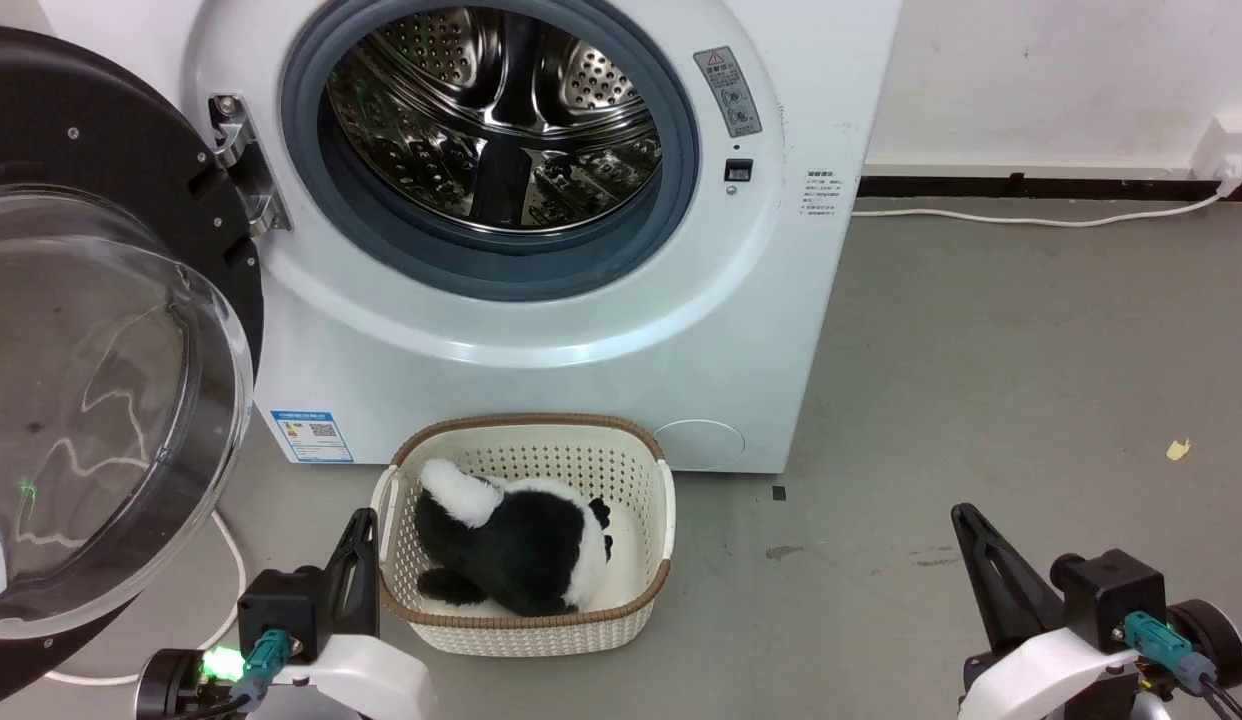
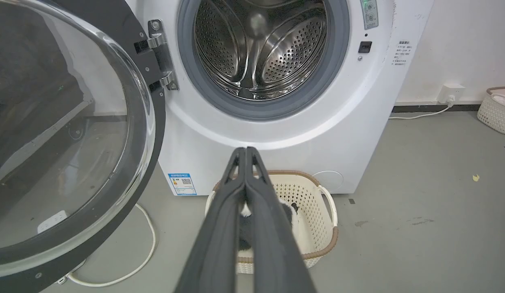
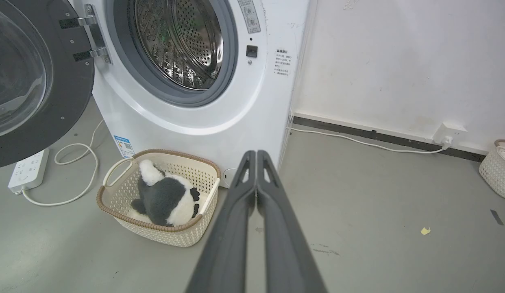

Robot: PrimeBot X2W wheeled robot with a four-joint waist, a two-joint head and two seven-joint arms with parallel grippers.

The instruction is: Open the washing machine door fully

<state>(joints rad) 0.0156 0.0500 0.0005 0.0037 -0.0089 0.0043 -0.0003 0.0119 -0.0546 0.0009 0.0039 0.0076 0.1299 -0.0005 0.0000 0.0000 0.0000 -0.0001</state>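
Head view: L fingers, R fingers low, closed.

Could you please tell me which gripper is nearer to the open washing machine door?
Left. The left gripper hangs close beside the lower rim of the washing machine door, not touching it; the right gripper is far off, on the other side of the basket.

A cream basket with a brown rim sits on the grey floor, and a black-and-white plush toy lies inside it. To the left lies a white power strip with a looped cable. At the far right, another pale basket stands near a wall socket.
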